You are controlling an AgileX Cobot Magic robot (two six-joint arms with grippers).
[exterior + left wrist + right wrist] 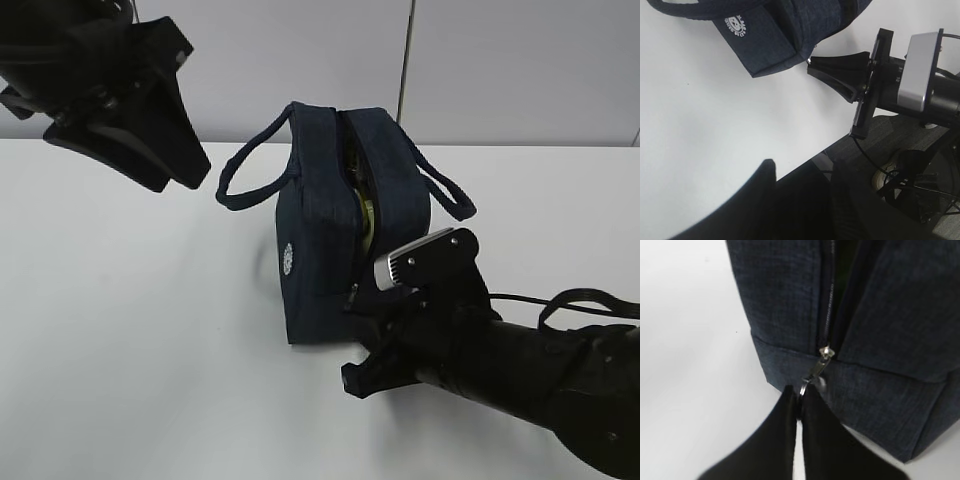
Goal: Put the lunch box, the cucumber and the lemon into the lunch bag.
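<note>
The dark navy lunch bag stands upright in the middle of the white table, with its white logo facing the front left. Its top zipper gapes, and something yellow-green shows in the gap. I cannot tell the lemon, the cucumber and the lunch box apart in there. My right gripper is at the bag's near end, low down, shut on the metal ring pull of the zipper. It also shows in the exterior view. My left gripper hangs open and empty above the table, left of the bag. The bag also shows in the left wrist view.
The bag's two loop handles stick out to either side. The table's front edge runs close to the right arm, with dark floor and cables below it. A wall stands behind the table.
</note>
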